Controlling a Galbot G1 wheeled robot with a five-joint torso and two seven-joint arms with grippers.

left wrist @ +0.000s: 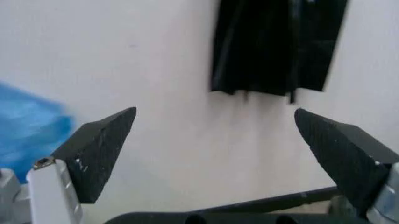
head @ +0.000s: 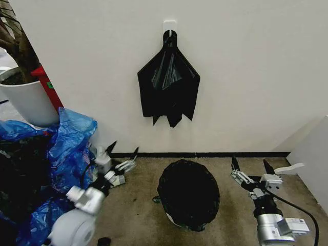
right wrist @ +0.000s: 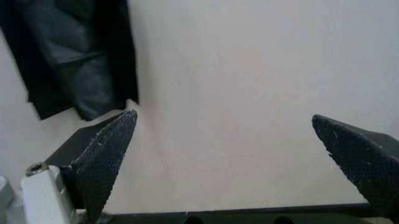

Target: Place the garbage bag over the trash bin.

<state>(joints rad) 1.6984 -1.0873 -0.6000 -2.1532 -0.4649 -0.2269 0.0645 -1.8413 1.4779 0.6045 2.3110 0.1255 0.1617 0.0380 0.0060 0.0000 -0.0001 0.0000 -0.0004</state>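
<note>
Garbage bag (head: 188, 193) draped over the trash bin (head: 172, 219) on the carpeted floor (head: 138, 215), glossy black plastic covering the top and sides, a sliver of off-white bucket wall showing low at the near-left edge. Standing just in front of the black baseboard (head: 205, 154) at the foot of the white wall (head: 246, 77).

Left of the bin, near but not touching: left hand (head: 123, 150), fingers spread wide apart, nothing between them, tips angled up toward the wall. Same spread seen from the left wrist, fingertips (left wrist: 103, 149) dark and wedge-shaped.

Right of the bin, also apart from it: right hand (head: 251, 165), fingers likewise wide open and empty, pointing toward the wall; from the right wrist, fingertips (right wrist: 106, 154) well separated.

Above the bin, on a hook on the wall: smaller black bundle (head: 168, 82), tapering to a point at the top.

Far left of the bin: heap of blue plastic bags (head: 69, 143), with a white plant pot (head: 31, 100) behind.
</note>
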